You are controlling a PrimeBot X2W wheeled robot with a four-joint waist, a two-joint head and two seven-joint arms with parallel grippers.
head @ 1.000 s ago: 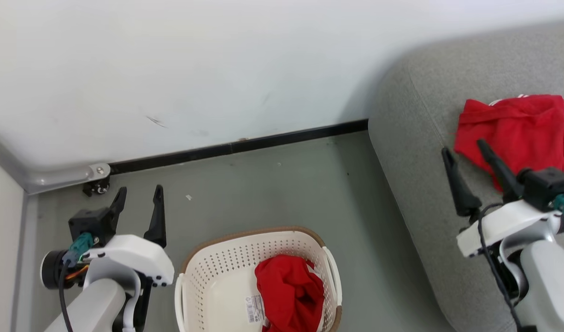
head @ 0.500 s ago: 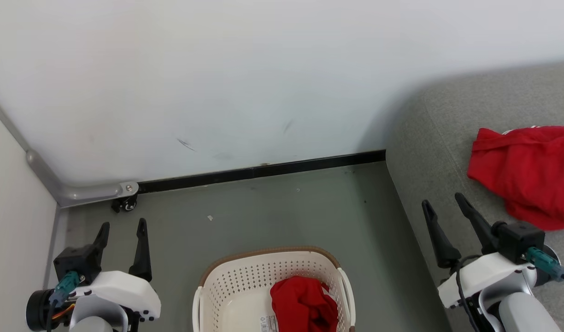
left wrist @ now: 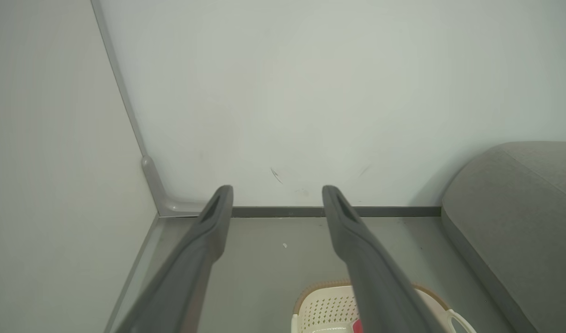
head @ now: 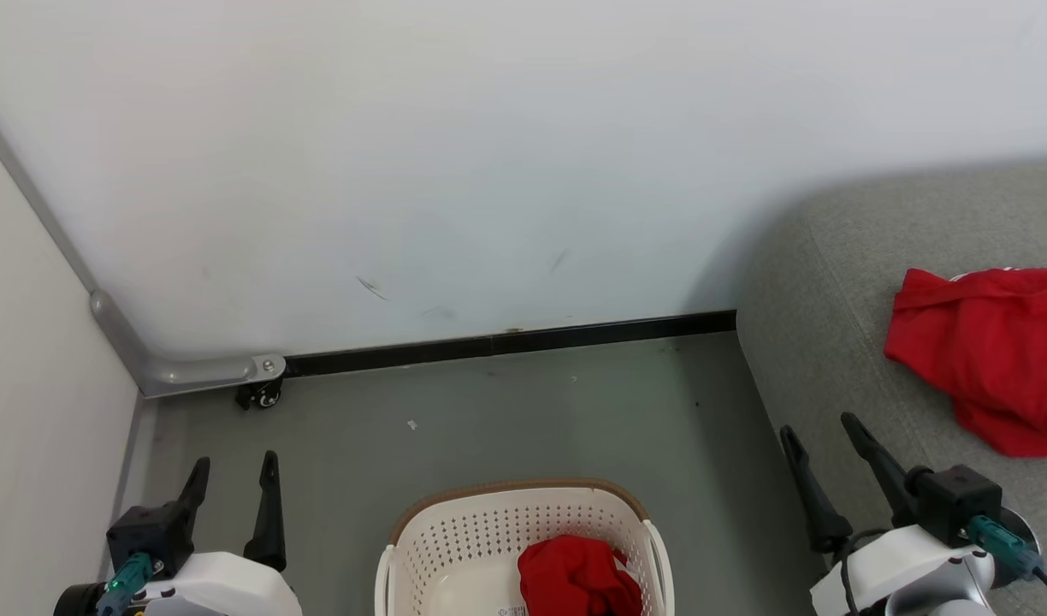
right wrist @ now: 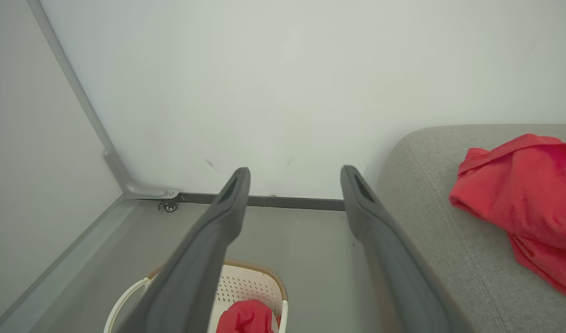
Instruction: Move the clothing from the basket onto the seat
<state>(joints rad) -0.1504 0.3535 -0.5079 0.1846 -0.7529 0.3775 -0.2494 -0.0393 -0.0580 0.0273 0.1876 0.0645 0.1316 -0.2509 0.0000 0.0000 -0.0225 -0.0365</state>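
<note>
The fingers of your left gripper (head: pixel 236 462) stand well apart with nothing between them. You see them at about 7 o'clock in the head view, above the grey floor (head: pixel 532 411). The fingers of your right gripper (head: pixel 817 425) are spread just as wide and hold nothing. They sit at about 4 o'clock, over the edge of the seat (head: pixel 831 282) that borders the floor.

The basket (head: pixel 506 488) stands on the floor at 6 o'clock, between your two grippers and apart from both, cut off by the bottom edge of the view. One red garment (head: pixel 579 577) lies bunched inside it, toward the basket's 3 o'clock side. A second red garment (head: pixel 994 351) lies crumpled on the seat at 3 o'clock, running out of the view. It is near your right fingers, at about 1 o'clock from them, and not touching them.

In your right wrist view the basket and its garment show at 6 o'clock between the fingers, and the garment on the seat shows at 3 o'clock. In your left wrist view the basket's rim peeks out at 5 o'clock, partly behind one finger. A dark baseboard (head: pixel 506 342) runs along the foot of the wall (head: pixel 489 171), and a small caster (head: pixel 263 395) sits by the corner at 8 o'clock.
</note>
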